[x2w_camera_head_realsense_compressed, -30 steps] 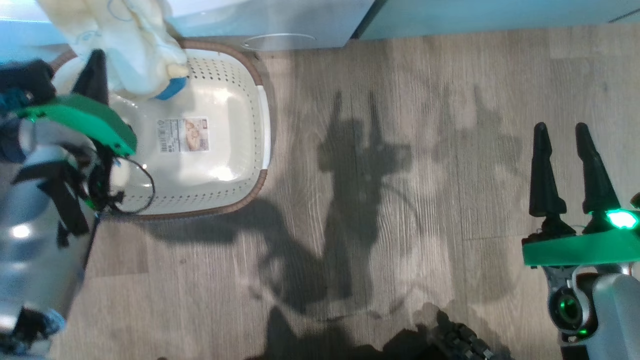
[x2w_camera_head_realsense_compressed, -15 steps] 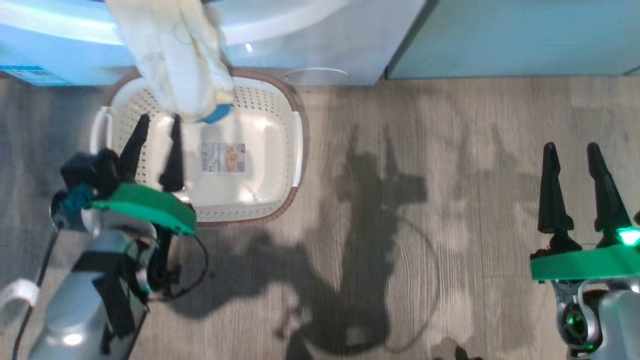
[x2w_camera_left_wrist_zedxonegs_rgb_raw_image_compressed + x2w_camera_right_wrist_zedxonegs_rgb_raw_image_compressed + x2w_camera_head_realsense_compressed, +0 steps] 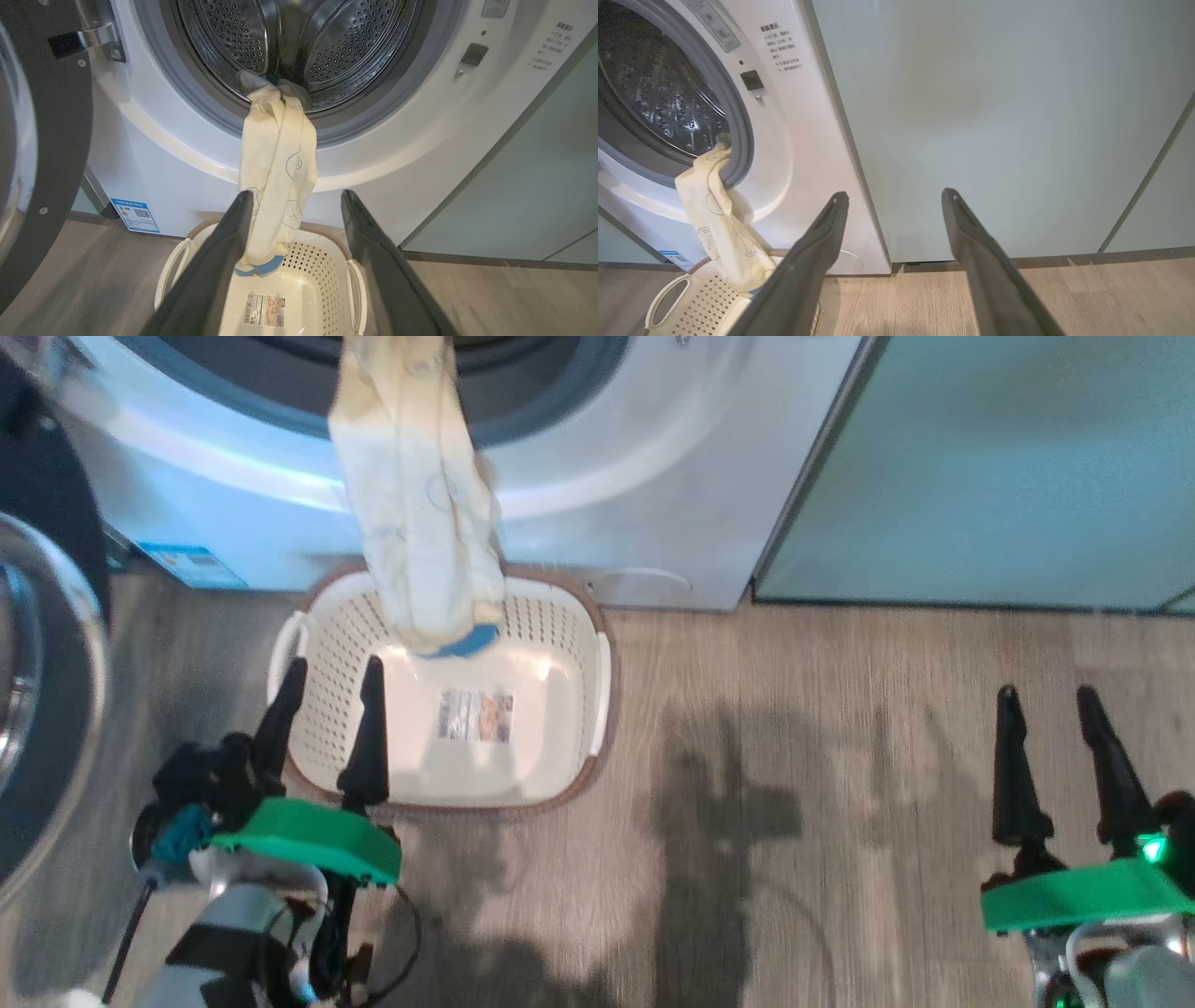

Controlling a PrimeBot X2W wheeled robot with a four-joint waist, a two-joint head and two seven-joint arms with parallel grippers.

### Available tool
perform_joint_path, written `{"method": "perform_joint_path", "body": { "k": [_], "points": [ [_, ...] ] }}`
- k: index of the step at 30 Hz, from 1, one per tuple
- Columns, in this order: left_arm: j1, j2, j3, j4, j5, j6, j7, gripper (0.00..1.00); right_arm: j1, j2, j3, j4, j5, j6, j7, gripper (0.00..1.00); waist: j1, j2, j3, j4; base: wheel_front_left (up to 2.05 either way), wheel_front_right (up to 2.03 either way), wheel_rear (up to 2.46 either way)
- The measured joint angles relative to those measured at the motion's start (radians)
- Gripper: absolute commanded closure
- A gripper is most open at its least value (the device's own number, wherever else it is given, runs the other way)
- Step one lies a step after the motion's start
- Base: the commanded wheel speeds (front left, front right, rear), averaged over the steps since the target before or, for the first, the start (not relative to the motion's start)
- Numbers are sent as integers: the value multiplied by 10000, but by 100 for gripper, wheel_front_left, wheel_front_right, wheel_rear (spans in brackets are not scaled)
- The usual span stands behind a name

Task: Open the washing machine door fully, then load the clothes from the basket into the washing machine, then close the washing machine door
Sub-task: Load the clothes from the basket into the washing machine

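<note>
Both claws stand apart and empty in front of the washing machine (image 3: 644, 476). The left claw (image 3: 335, 667) has its two dark fingers spread wide and holding nothing. In the head view they reach over the near left rim of the basket (image 3: 602, 681), and their tips are short of the hanging clothes (image 3: 420, 523). Its pale forearm rises from the lower left corner, with the green wrist plate just behind the fingers.

In the left wrist view the left claw (image 3: 296, 193) points at the steel drum (image 3: 350, 37), with the cloth between its fingers further off. The left finger (image 3: 224, 252) overlaps the cloth's edge there. Contact cannot be told from that view.

The pale yellow clothes (image 3: 275, 163) drape out of the drum's mouth over the grey gasket (image 3: 187, 88). They hang down the white front, and the blue trim (image 3: 261, 269) dangles inside the basket (image 3: 322, 261), just above its labelled bottom.

The washing machine door (image 3: 60, 140) is swung open at the left, with its glass bowl (image 3: 37, 644) at the head view's edge.

The right claw (image 3: 1046, 695) is also spread and holds nothing. It is held low over the wooden floor (image 3: 794, 756), well apart from the basket. In the right wrist view the right claw (image 3: 895, 193) faces the pale teal cabinet (image 3: 994, 116) beside the machine.
</note>
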Motion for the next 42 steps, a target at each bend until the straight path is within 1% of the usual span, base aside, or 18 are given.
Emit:
{"method": "perform_joint_path", "body": {
  "k": [4,8,11,20,32,42],
  "points": [
    [364,4,-69,-267,46,17,6,0,248,0,29,2,-46,0,0,0,0,0,-468,91,0,0,0],
    [860,19,-199,-564,105,184,104,0,585,0,140,2,-98,0,0,0,0,0,-1046,182,0,0,0],
    [1147,40,-259,-734,130,213,194,0,823,0,221,-4,-130,0,0,0,0,0,-1415,231,0,0,0],
    [1736,128,-278,-1078,130,389,278,0,1533,2,316,-33,-84,0,2,0,0,0,-2220,337,0,0,0],
    [1962,194,-274,-1212,117,458,280,0,1706,2,314,-56,-81,0,2,0,1,0,-2581,238,0,0,0],
    [2021,192,-282,-1189,115,453,278,0,1710,2,314,-56,-81,0,2,0,2,0,-2553,226,0,0,0]
  ]
}}
